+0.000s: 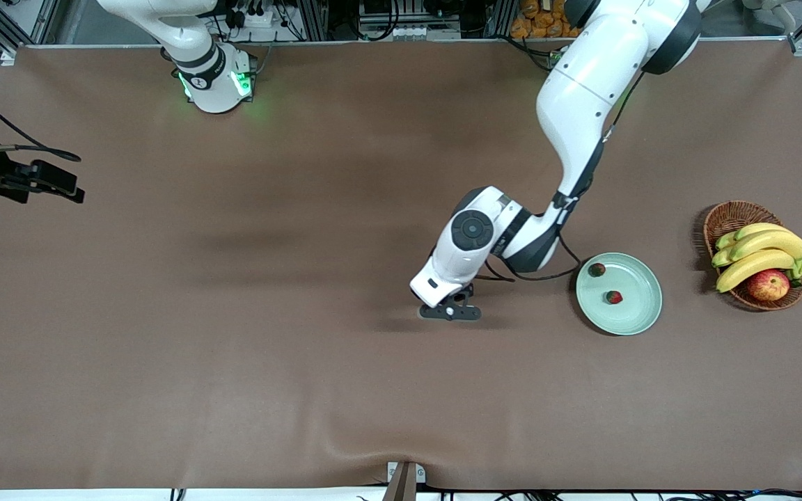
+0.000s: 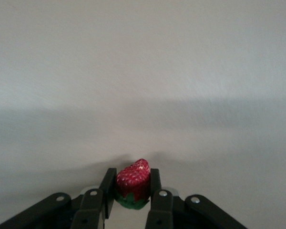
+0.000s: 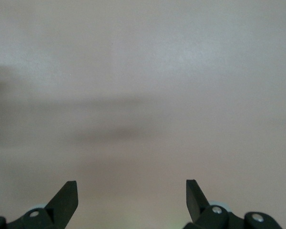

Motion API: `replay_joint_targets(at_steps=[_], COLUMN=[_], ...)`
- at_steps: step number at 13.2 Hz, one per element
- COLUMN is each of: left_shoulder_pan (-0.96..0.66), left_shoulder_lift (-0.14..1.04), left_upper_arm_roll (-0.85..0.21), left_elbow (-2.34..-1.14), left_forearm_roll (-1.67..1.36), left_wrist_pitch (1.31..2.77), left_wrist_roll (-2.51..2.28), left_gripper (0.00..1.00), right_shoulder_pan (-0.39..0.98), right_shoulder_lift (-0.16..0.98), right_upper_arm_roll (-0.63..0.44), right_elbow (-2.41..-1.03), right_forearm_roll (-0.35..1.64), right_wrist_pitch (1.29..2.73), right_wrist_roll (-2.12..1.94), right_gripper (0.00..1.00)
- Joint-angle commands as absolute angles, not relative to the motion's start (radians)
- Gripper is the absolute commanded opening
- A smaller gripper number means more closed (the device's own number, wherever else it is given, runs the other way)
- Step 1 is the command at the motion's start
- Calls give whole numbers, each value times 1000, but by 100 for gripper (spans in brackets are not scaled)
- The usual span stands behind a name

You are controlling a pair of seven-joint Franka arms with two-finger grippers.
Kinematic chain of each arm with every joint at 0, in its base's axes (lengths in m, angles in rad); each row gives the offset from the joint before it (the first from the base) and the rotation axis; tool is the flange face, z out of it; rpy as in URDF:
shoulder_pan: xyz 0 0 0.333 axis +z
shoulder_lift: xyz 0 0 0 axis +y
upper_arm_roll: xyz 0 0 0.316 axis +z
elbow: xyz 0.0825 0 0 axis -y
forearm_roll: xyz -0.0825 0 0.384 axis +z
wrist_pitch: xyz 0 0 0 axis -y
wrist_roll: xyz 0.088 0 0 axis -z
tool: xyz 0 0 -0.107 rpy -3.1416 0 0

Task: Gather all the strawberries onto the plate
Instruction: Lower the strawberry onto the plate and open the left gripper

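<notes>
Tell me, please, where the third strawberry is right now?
The third strawberry is pinched in the left claw, a little above the table beside the plate, on its side toward the right arm's end; the other two lie on the plate.

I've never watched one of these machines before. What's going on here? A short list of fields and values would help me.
left tool: shut on a strawberry, a little above the table
plate: pale green, holds two strawberries, one red, one darker
basket: bananas and an apple, at the left arm's end of the table
right tool: open, holds nothing, waiting
</notes>
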State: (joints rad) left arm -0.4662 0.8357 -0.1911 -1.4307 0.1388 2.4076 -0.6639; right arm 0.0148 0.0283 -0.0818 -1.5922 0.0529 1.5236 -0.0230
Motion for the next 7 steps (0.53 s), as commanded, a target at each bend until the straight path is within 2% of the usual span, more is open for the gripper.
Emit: replay_joint_targets(at_steps=[1, 3, 5, 7], left_shoulder_pan=[-384, -310, -200, -76], left_shoulder_lift=[697, 600, 519, 497], left_upper_arm_roll=[-198, -198, -202, -202], left_elbow=[-1456, -1515, -1607, -1692], left_forearm_roll=[169, 167, 167, 167], left_wrist_pitch=[2237, 2117, 2071, 2066], left_wrist_roll=[-603, -476, -346, -217], left_gripper=[0, 0, 0, 0], right_shoulder_pan=[-17, -31, -43, -37], right_shoulder_lift=[18, 18, 6, 2], right_upper_arm_roll=[-72, -72, -69, -61], right_elbow=[-1580, -1580, -1580, -1578], right_forearm_roll=[37, 35, 12, -29], right_wrist_pitch=[1496, 1496, 1496, 1500], right_wrist_roll=[-63, -74, -77, -78], right_gripper=[100, 100, 100, 100])
